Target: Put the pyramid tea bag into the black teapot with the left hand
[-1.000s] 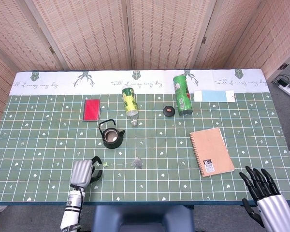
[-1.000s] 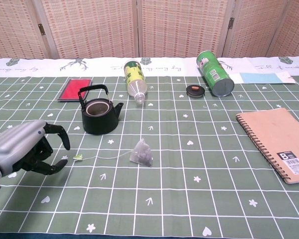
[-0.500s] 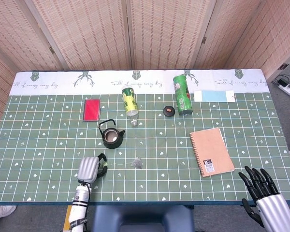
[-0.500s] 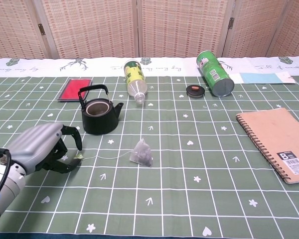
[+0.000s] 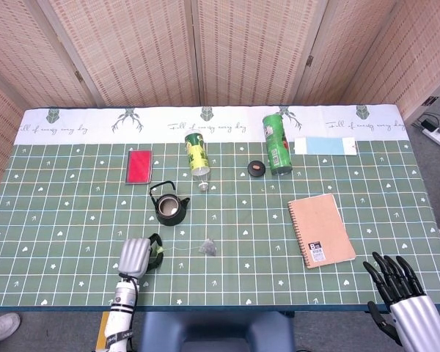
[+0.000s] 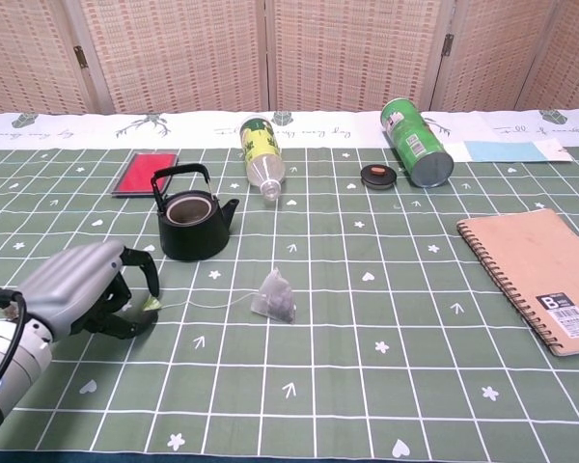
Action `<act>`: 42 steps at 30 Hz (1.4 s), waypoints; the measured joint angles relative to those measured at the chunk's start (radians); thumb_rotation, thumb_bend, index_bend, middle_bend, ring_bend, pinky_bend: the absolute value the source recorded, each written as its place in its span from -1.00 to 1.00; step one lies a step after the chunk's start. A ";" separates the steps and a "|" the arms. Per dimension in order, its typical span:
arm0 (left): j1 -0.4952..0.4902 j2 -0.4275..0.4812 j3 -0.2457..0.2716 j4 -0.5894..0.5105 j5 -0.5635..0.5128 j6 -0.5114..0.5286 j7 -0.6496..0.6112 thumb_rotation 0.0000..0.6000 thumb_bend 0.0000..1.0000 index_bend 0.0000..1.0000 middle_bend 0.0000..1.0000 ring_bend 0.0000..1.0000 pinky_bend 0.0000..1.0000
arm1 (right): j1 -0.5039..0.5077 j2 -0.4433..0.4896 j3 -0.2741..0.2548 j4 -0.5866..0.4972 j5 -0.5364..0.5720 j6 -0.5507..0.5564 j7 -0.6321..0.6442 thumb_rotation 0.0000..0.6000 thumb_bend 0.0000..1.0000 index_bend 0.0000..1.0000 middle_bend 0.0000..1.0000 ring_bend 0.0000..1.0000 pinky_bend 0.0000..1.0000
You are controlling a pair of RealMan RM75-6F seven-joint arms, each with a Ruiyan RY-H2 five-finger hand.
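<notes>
Head view: the left hand (image 5: pixel 137 256) sits at about 7 o'clock on the table (image 5: pixel 59 213), fingers curled down around the small green tag (image 5: pixel 160 251) at the end of the tea bag's string; whether the fingertips actually pinch the tag I cannot tell. The pyramid tea bag (image 5: pixel 208 248) lies on the cloth at the hand's 3 o'clock, apart from it. The black teapot (image 5: pixel 168 206) stands lidless at the hand's 1 o'clock, near it. The right hand (image 5: pixel 405 302) hangs off the table's edge at 5 o'clock, fingers spread and holding nothing. A notebook (image 5: pixel 321 230) lies at 4 o'clock, a red card (image 5: pixel 138 166) at 10 o'clock.

Chest view: the left hand (image 6: pixel 79 286) arches over the tag (image 6: pixel 152 304), fingertips (image 6: pixel 151 282) touching or just beside it. The string runs from the tag towards 3 o'clock to the tea bag (image 6: pixel 274 297), which rests on the table (image 6: pixel 367 386) untouched. The teapot (image 6: pixel 193 218) is at the tea bag's 11 o'clock, well apart from it. A plastic bottle (image 6: pixel 261 154) and a green can (image 6: pixel 416 141) lie on their sides towards 12 o'clock, a black cap (image 6: pixel 377 176) between them
</notes>
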 measured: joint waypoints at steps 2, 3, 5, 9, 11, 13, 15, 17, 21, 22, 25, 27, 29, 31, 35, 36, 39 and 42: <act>0.000 0.000 0.000 0.003 0.000 0.000 -0.002 1.00 -0.34 -0.04 1.00 1.00 1.00 | 0.000 0.000 0.000 0.000 0.000 -0.001 0.000 1.00 -0.10 -0.98 -1.00 -1.00 -1.00; 0.000 0.001 -0.001 0.005 0.000 0.000 -0.003 1.00 -0.33 -0.04 1.00 1.00 1.00 | 0.000 0.000 0.000 0.000 0.001 -0.001 0.000 1.00 -0.10 -0.98 -1.00 -1.00 -1.00; -0.001 0.001 -0.002 0.008 0.000 -0.001 -0.006 1.00 -0.30 -0.03 1.00 1.00 1.00 | 0.001 0.000 0.000 0.000 0.002 -0.004 -0.001 1.00 -0.10 -0.98 -1.00 -1.00 -1.00; -0.002 0.003 -0.003 0.014 0.006 0.000 -0.014 1.00 -0.22 -0.01 1.00 1.00 1.00 | 0.002 0.000 0.001 -0.002 0.003 -0.006 -0.002 1.00 -0.10 -0.98 -1.00 -1.00 -1.00; -0.002 0.004 -0.003 0.017 0.009 0.001 -0.020 1.00 -0.17 0.00 1.00 1.00 1.00 | 0.002 0.000 0.001 -0.002 0.003 -0.006 -0.003 1.00 -0.10 -0.98 -1.00 -1.00 -1.00; -0.003 0.004 -0.002 0.021 0.011 0.002 -0.022 1.00 -0.14 0.01 1.00 1.00 1.00 | 0.002 -0.001 0.000 -0.001 0.002 -0.006 -0.003 1.00 -0.10 -0.98 -1.00 -1.00 -1.00; -0.003 0.005 -0.002 0.026 0.013 0.002 -0.024 1.00 -0.11 0.02 1.00 1.00 1.00 | 0.002 0.000 0.001 -0.001 0.002 -0.005 -0.002 1.00 -0.10 -0.98 -1.00 -1.00 -1.00; -0.003 0.006 -0.002 0.027 0.011 -0.001 -0.028 1.00 -0.09 0.03 1.00 1.00 1.00 | 0.001 0.000 0.001 -0.001 0.002 -0.003 -0.001 1.00 -0.10 -0.98 -1.00 -1.00 -1.00; -0.003 0.009 -0.003 0.028 0.007 -0.009 -0.033 1.00 -0.06 0.06 1.00 1.00 1.00 | 0.001 0.000 0.001 0.000 0.001 -0.002 -0.001 1.00 -0.10 -0.98 -1.00 -1.00 -1.00; -0.004 0.010 -0.003 0.028 0.007 -0.010 -0.033 1.00 -0.05 0.06 1.00 1.00 1.00 | 0.001 0.000 0.001 0.000 0.002 -0.002 -0.001 1.00 -0.10 -0.98 -1.00 -1.00 -1.00; -0.004 0.015 -0.004 0.027 0.006 -0.011 -0.035 1.00 -0.04 0.08 1.00 1.00 1.00 | 0.002 0.000 0.002 0.000 0.002 -0.003 0.000 1.00 -0.10 -0.98 -1.00 -1.00 -1.00; -0.005 0.017 -0.005 0.027 0.007 -0.011 -0.035 1.00 -0.04 0.09 1.00 1.00 1.00 | 0.002 0.000 0.002 0.000 0.003 -0.003 -0.001 1.00 -0.10 -0.98 -1.00 -1.00 -1.00; -0.005 0.018 -0.006 0.027 0.008 -0.009 -0.036 1.00 -0.04 0.11 1.00 1.00 1.00 | 0.002 0.000 0.001 0.000 0.002 -0.003 -0.001 1.00 -0.10 -0.98 -1.00 -1.00 -1.00; -0.006 0.019 -0.006 0.027 0.010 -0.009 -0.037 1.00 -0.04 0.12 1.00 1.00 1.00 | 0.002 0.000 0.001 0.000 0.001 -0.003 -0.002 1.00 -0.10 -0.98 -1.00 -1.00 -1.00; -0.008 0.024 -0.007 0.025 0.014 -0.006 -0.037 1.00 -0.04 0.12 1.00 1.00 1.00 | 0.002 0.000 0.001 0.001 0.000 -0.003 -0.001 1.00 -0.10 -0.98 -1.00 -1.00 -1.00; -0.009 0.027 -0.008 0.023 0.016 -0.004 -0.036 1.00 -0.04 0.12 1.00 1.00 1.00 | 0.002 0.000 0.002 0.001 0.000 -0.003 -0.001 1.00 -0.10 -0.98 -1.00 -1.00 -1.00; -0.013 0.037 -0.015 0.008 0.020 0.002 -0.025 1.00 -0.04 0.13 1.00 1.00 1.00 | 0.002 0.000 0.002 0.001 0.000 -0.001 0.000 1.00 -0.10 -0.98 -1.00 -1.00 -1.00; -0.023 0.054 -0.029 -0.027 0.027 0.010 0.001 1.00 -0.04 0.13 1.00 1.00 1.00 | 0.002 0.000 0.001 0.001 -0.001 -0.002 -0.001 1.00 -0.10 -0.98 -1.00 -1.00 -1.00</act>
